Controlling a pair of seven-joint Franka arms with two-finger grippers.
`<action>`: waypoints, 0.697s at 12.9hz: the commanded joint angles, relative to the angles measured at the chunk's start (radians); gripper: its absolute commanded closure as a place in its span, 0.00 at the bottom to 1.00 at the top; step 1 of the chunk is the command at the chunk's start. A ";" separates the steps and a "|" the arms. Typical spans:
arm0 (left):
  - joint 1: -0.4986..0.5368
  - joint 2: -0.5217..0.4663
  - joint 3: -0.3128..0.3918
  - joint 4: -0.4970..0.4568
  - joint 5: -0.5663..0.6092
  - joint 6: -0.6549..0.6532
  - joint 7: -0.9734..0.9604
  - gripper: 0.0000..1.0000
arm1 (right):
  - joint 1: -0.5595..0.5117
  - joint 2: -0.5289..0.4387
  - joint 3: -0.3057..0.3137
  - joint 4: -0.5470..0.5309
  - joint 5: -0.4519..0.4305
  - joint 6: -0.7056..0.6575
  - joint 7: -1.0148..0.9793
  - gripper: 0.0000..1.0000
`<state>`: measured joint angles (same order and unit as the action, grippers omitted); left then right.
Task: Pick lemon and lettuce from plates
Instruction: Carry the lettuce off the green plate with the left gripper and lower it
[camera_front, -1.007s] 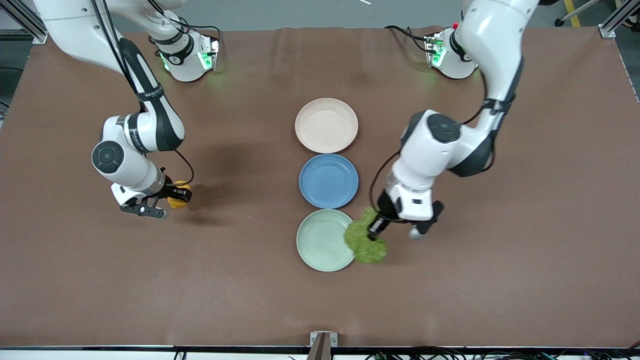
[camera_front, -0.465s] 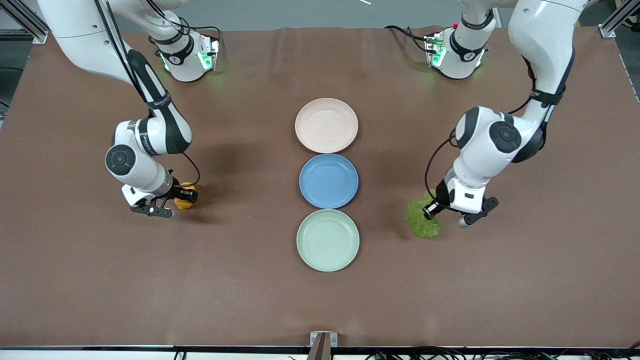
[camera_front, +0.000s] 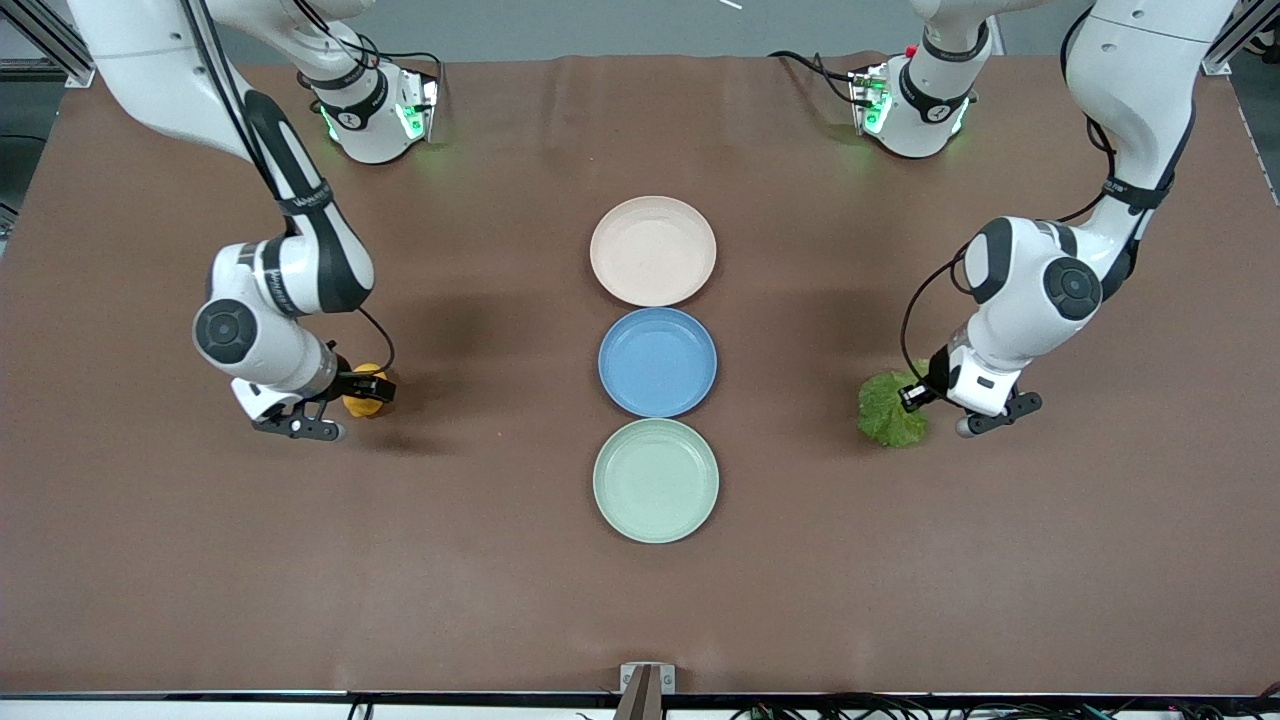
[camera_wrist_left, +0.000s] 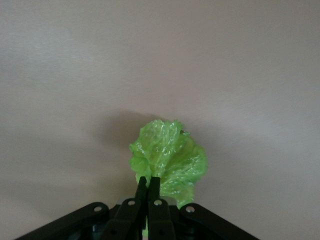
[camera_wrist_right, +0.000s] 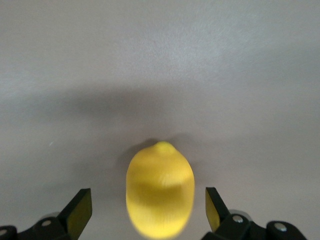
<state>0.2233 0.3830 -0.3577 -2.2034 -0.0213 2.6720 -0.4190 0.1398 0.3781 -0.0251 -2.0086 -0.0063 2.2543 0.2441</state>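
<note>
The lemon lies on the brown table toward the right arm's end. In the right wrist view the lemon sits between my right gripper's spread fingers, with a gap on each side. My right gripper is open, low around it. My left gripper is shut on the lettuce, low over the table toward the left arm's end. In the left wrist view the fingers pinch the leaf's edge. The beige-pink plate and the mint green plate stand empty at the table's middle.
An empty blue plate sits between the two other plates. The three plates form a line down the middle of the table. Both arm bases stand at the table's edge farthest from the front camera.
My left gripper has carried the lettuce from the mint green plate's edge out toward the left arm's end of the table. My right gripper has opened wider; the lemon stays in place.
</note>
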 joint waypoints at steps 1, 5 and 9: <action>0.042 -0.024 -0.017 -0.051 0.011 0.009 0.115 0.96 | -0.039 -0.063 0.013 0.152 -0.012 -0.255 -0.069 0.00; 0.041 -0.047 -0.017 -0.047 0.017 -0.007 0.138 0.00 | -0.077 -0.065 0.013 0.433 -0.017 -0.556 -0.164 0.00; 0.053 -0.203 -0.007 0.029 0.021 -0.319 0.221 0.00 | -0.104 -0.064 0.013 0.589 -0.023 -0.639 -0.172 0.00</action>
<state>0.2563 0.2930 -0.3642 -2.1965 -0.0187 2.5107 -0.2549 0.0675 0.2936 -0.0265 -1.5084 -0.0111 1.6479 0.0849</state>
